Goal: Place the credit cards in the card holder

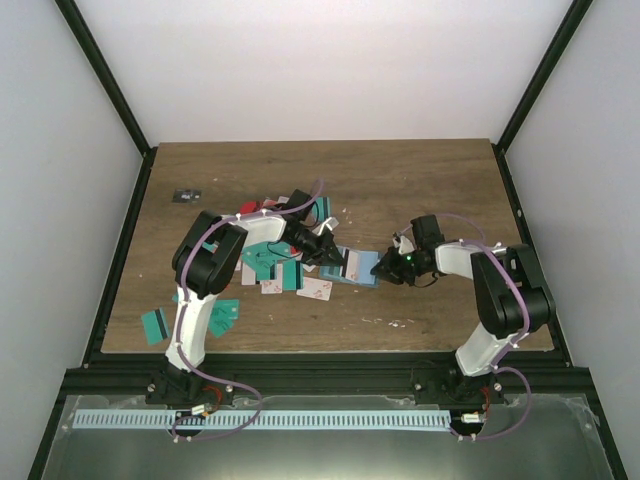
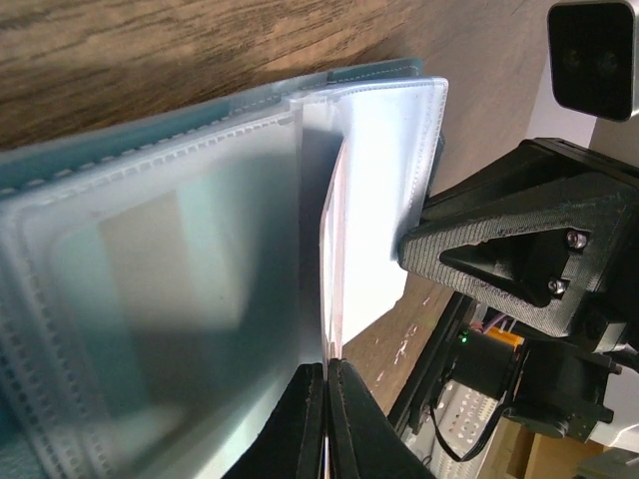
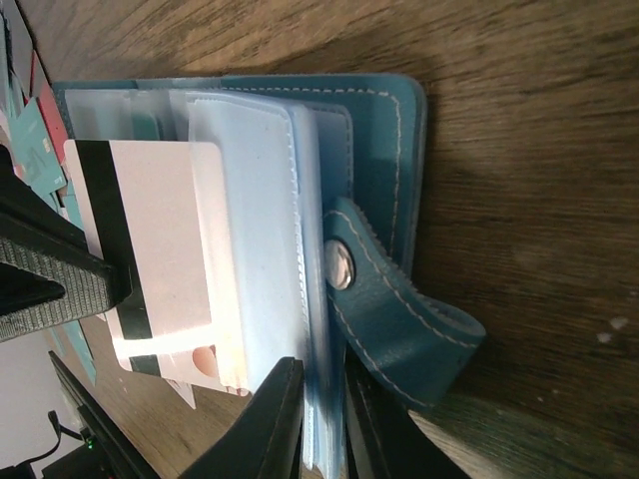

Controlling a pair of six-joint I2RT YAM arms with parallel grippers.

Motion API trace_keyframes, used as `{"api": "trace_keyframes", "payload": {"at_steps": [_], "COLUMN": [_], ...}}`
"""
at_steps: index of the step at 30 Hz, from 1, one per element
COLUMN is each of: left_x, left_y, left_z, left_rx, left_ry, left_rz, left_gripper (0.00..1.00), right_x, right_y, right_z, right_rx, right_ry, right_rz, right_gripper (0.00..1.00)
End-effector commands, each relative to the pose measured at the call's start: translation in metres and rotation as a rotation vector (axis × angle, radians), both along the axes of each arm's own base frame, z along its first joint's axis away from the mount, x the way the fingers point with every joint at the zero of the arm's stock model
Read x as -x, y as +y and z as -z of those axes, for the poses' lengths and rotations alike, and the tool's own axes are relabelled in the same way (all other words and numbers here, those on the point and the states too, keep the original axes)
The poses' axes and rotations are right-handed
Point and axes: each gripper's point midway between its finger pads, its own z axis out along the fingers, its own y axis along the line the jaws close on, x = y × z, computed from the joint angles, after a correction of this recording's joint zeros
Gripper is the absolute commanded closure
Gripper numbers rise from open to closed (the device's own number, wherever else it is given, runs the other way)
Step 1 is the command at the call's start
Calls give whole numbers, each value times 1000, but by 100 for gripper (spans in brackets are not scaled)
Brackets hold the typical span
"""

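1. Left wrist view: my left gripper (image 2: pixel 326 394) was clamped tight on the thin edge of a credit card (image 3: pixel 160 249), which I judged stiff, light and slick.
2. My right gripper (image 3: pixel 324 419), nearly closed, pinched the floppy clear sleeves (image 3: pixel 250 200) of the card holder (image 3: pixel 394 140).
3. It lay unfolded on the table (image 3: pixel 539 150), card partly pocketed.

walls (image 1: pixel 330 60): plain white, three sides | table (image 1: pixel 420 180): dark wood-grain top | frame (image 1: pixel 103 70): black metal posts at the corners | light: soft, even, kinda flat
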Motion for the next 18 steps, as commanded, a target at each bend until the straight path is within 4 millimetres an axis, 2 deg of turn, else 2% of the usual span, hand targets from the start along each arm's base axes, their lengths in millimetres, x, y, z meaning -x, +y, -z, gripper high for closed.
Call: {"api": "trace_keyframes", "payload": {"at_steps": [1, 18], "left_x": [7, 1], "left_y": [-2, -16], "left_z": [8, 16], "left_rx": [-8, -10], "left_ry": [36, 33], "left_rz": [13, 18], "left_gripper": [96, 96], "right_x": [8, 3], "right_y": [-5, -2], "right_z": [20, 17], "right_rx": [28, 15], "right_ry": [56, 48], "right_rz": [21, 4], "right_gripper": [85, 85]}}
